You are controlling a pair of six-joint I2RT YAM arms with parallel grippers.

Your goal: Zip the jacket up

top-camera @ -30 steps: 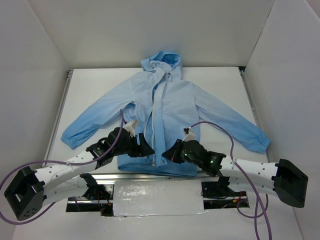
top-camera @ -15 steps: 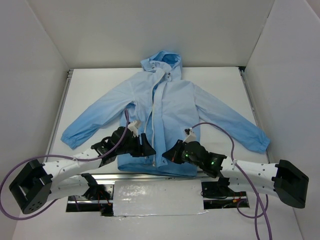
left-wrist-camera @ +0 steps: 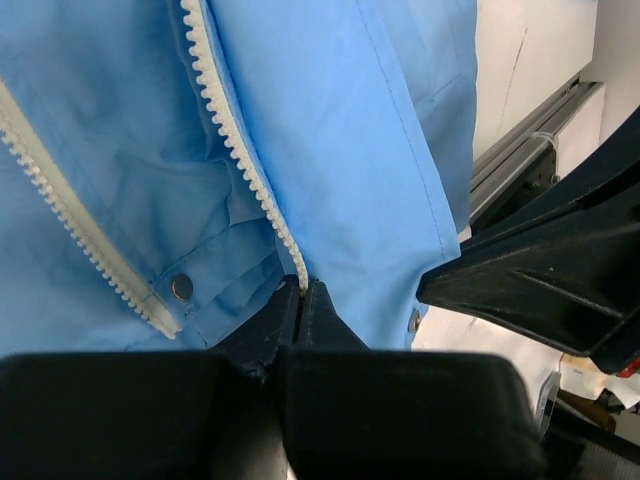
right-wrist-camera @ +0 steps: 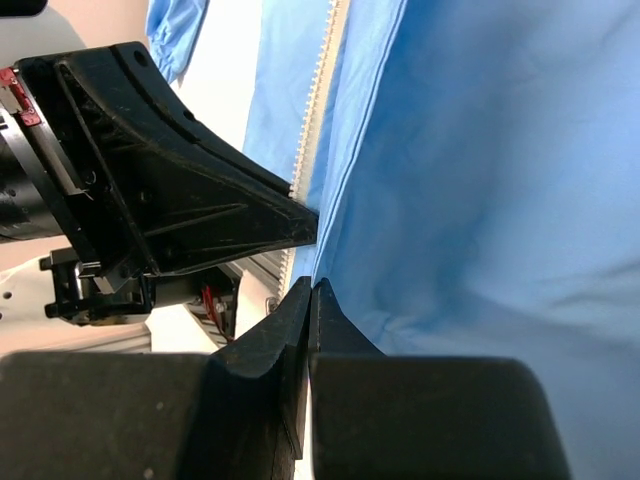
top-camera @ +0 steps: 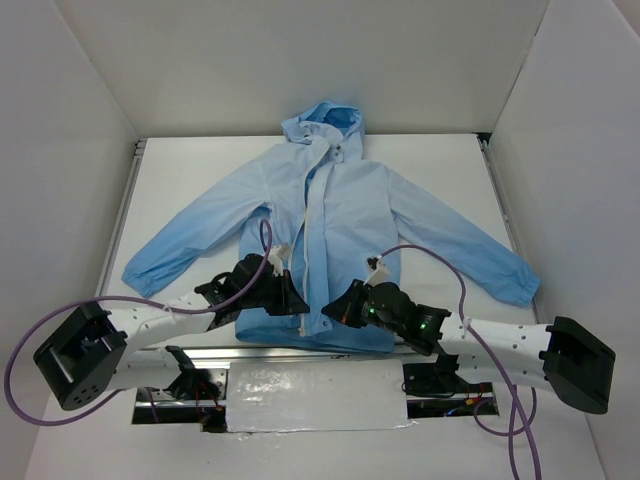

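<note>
My left gripper (top-camera: 292,298) is pinched tight on the bottom end of one zipper (left-wrist-camera: 242,150) row. The jacket (top-camera: 345,205) lies flat on the table (top-camera: 200,165), hem toward me. It looks thin, limp and slippery, so I'd hold the stiffer zipper tape. My right gripper (top-camera: 336,312) is clamped on the front flap's edge.

Twin robot arms at the desk: the left arm (top-camera: 150,322) and right arm (top-camera: 500,340) pair white link shells, speckled with small dark holes, with matte black joint housings and blocky black bases. The left cable (top-camera: 130,299) and right cable (top-camera: 415,246) are purple. From the wrist cameras, the left claw (left-wrist-camera: 302,292) and right claw (right-wrist-camera: 310,292) show plain black wedge-shaped fingers.
</note>
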